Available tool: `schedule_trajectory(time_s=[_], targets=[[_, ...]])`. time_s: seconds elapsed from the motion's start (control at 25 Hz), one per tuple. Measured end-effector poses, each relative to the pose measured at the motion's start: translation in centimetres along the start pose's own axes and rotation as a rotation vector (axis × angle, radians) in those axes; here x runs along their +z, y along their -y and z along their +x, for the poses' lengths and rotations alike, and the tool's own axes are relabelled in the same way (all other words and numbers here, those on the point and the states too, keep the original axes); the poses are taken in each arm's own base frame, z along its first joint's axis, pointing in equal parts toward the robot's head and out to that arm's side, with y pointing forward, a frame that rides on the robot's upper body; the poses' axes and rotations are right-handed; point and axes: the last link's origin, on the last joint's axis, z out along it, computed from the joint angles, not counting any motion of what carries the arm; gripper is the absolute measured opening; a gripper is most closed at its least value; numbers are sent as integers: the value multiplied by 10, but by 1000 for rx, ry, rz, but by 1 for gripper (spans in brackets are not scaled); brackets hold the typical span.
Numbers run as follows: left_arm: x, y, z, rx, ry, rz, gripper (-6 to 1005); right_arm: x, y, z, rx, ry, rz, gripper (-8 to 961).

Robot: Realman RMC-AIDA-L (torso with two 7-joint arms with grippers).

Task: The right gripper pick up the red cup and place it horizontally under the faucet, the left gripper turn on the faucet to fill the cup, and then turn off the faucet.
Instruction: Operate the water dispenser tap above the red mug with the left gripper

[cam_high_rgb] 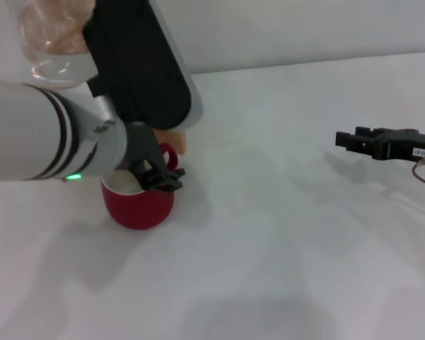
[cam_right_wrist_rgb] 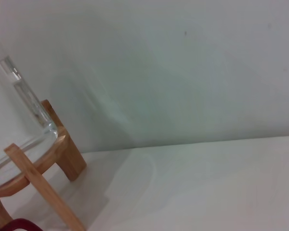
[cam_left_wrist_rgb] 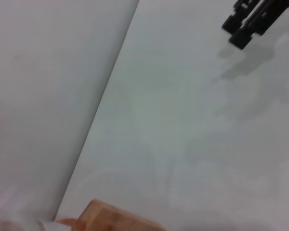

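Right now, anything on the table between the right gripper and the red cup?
No. In the head view the table between the right gripper and the red cup is bare, apart from shadows.

A clear glass jar (cam_right_wrist_rgb: pixel 19 113) sits on a wooden stand (cam_right_wrist_rgb: pixel 43 175) on a white table (cam_high_rgb: pixel 283 234), apparently near the back wall (cam_right_wrist_rgb: pixel 183 62).

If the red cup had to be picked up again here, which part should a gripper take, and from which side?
The rim wall of the red cup, probably from above: it stands upright, mouth open. The left gripper hangs over the rim near the small handle, so the side facing the head camera looks freest.
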Motion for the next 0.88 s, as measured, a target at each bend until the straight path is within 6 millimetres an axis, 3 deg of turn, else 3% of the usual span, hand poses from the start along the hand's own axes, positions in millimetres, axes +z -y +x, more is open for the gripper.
schedule_trajectory(time_s=[0.28, 0.88], targets=[[-15, -11, -1, -33, -82, 14, 884, -1, 0, -1, 2, 3, -5, 547], [-43, -16, -37, -378, -309, -27, 882, -7, 1, -3, 3, 10, -26, 546]])
